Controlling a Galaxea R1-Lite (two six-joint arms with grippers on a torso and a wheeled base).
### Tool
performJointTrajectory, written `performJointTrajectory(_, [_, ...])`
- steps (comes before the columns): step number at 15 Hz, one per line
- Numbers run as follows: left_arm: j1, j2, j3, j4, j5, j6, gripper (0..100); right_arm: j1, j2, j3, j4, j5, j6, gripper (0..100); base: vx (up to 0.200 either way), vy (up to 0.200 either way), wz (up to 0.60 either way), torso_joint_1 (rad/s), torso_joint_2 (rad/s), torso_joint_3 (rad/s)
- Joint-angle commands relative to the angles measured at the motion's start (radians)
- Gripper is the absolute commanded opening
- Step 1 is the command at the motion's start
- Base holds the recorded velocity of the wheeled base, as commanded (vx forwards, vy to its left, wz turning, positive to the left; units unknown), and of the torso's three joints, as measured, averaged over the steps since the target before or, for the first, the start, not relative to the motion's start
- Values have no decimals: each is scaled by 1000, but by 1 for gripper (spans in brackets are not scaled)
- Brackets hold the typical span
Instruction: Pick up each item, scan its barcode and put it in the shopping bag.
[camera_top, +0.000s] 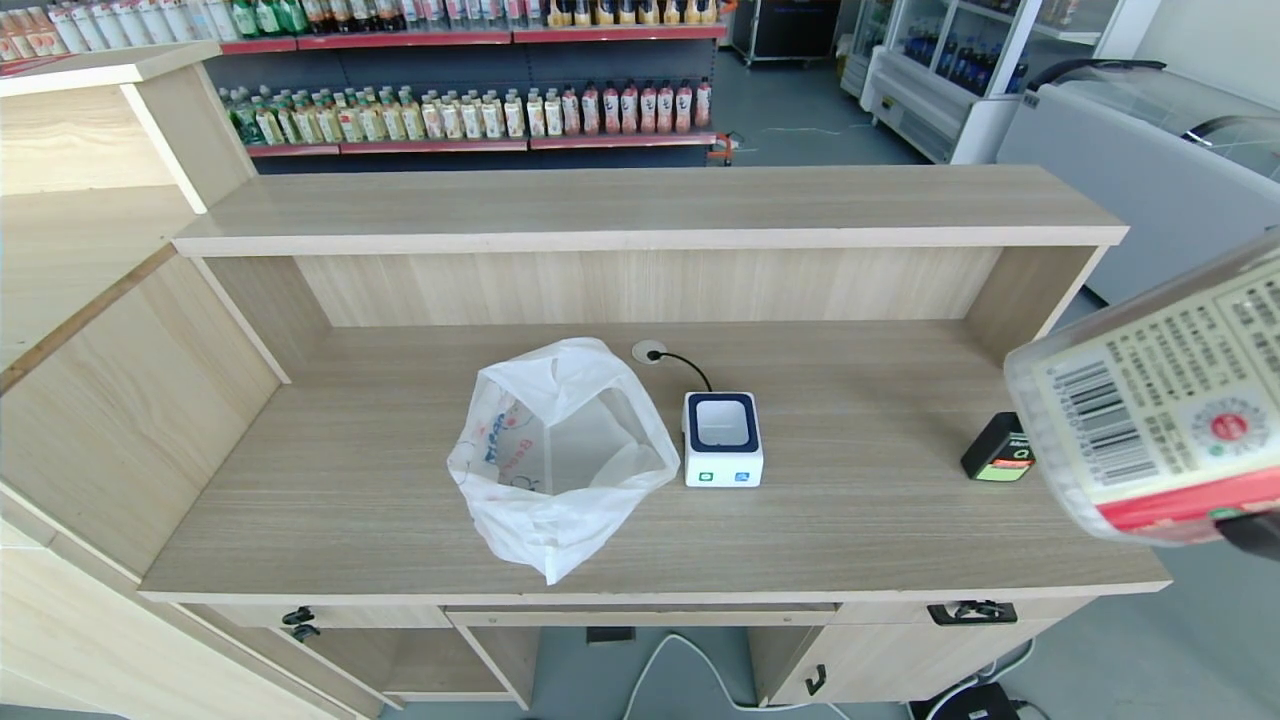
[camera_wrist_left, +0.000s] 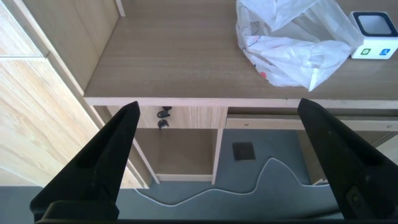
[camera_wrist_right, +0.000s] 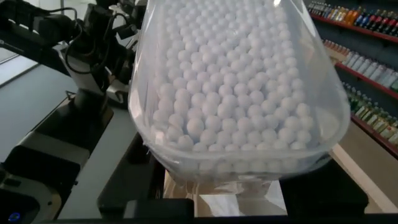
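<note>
Right arm: raised over the right end of the counter (camera_top: 400, 500), right gripper (camera_top: 1252, 532) clamped on a clear tub of white beads (camera_top: 1150, 410).
Tub: in the air, tilted, long axis roughly sideways, free end toward the scanner (camera_top: 722, 437), barcode label facing up.
Left gripper (camera_wrist_left: 219, 106): raised before the counter's front edge, jaws spread wide, holding nothing.
Shopping bag (camera_top: 560, 450): just left of the scanner, mouth open.
</note>
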Motion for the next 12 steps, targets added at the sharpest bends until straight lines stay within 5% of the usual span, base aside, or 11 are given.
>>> performJointTrajectory(1, [1, 0, 0, 0, 0, -1, 100, 7, 11, -10, -1, 1, 0, 0, 0, 0, 0, 0, 0, 0])
performJointTrajectory(12, [1, 0, 0, 0, 0, -1, 100, 33, 43, -14, -73, 8, -16, 0, 0, 0, 0, 0, 0, 0])
